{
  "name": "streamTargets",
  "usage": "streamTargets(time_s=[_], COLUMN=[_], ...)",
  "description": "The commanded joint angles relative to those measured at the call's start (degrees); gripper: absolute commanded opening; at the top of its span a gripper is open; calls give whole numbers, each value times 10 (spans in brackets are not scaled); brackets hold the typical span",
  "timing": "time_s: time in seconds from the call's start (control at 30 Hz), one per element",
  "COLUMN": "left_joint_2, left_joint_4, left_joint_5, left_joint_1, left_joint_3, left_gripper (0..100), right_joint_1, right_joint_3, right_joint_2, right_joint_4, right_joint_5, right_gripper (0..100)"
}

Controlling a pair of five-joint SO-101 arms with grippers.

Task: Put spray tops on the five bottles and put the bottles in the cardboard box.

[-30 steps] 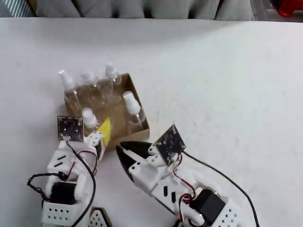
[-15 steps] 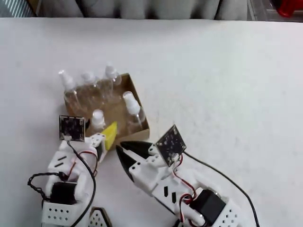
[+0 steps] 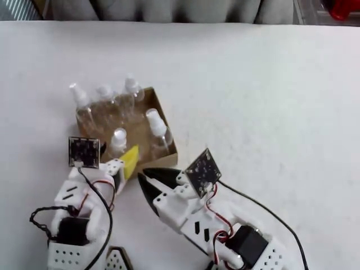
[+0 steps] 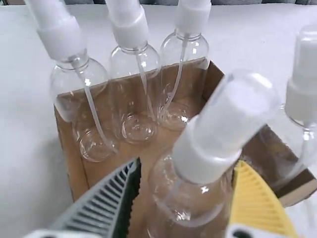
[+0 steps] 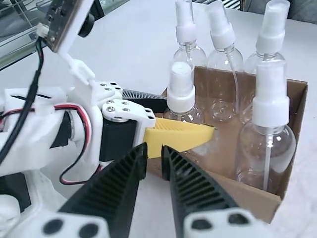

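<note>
The cardboard box [image 3: 138, 128] holds several clear bottles with white spray tops. Three of them [image 3: 106, 102] stand along its far side and one [image 3: 157, 128] by its right wall. My left gripper [image 3: 120, 153] reaches over the box's near edge, open around a fifth bottle [image 4: 218, 134]. That bottle stands between the grey finger [image 4: 114, 203] and the yellow finger [image 4: 255, 198]. The fifth bottle [image 5: 181, 94] looks upright in the right wrist view. My right gripper [image 3: 147, 181] rests just in front of the box with its black fingers [image 5: 124, 178] slightly open and nothing between them.
White tabletop [image 3: 264, 95] stretches wide to the right of and behind the box. The two arms stand close together at the near edge, the right arm's wrist camera board [image 3: 201, 171] beside the box's near right corner. A grey sofa [image 3: 169, 8] runs along the far edge.
The fifth bottle has shifted to the right and slightly deeper into the box with the left gripper's fingers. The right arm has not moved.
</note>
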Motion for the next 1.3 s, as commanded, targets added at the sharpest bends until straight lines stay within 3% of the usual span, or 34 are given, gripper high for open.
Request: streamTargets(time_s=[0.0,0.27,0.53,0.9,1.03,1.1,1.27], left_joint_2=[-11,-11,-11,-11,-11,-11,-11], left_joint_4=[82,265,331,358,358,352,341], left_joint_5=[-6,-66,-69,-124,-125,-125,-134], left_joint_1=[2,-16,-99,-211,-232,-233,-229], left_joint_3=[-94,-192,-224,-220,-205,-191,-183], left_gripper=[279,276,275,275,273,237,9], right_joint_1=[5,19,58,239,323,353,393], right_joint_3=[-19,-19,-19,-16,4,26,90], right_joint_2=[-6,-6,-5,-6,-6,-6,-6], right_joint_4=[2,2,3,126,129,129,129], right_joint_5=[10,10,10,11,75,103,114], right_gripper=[19,19,19,19,19,19,19])
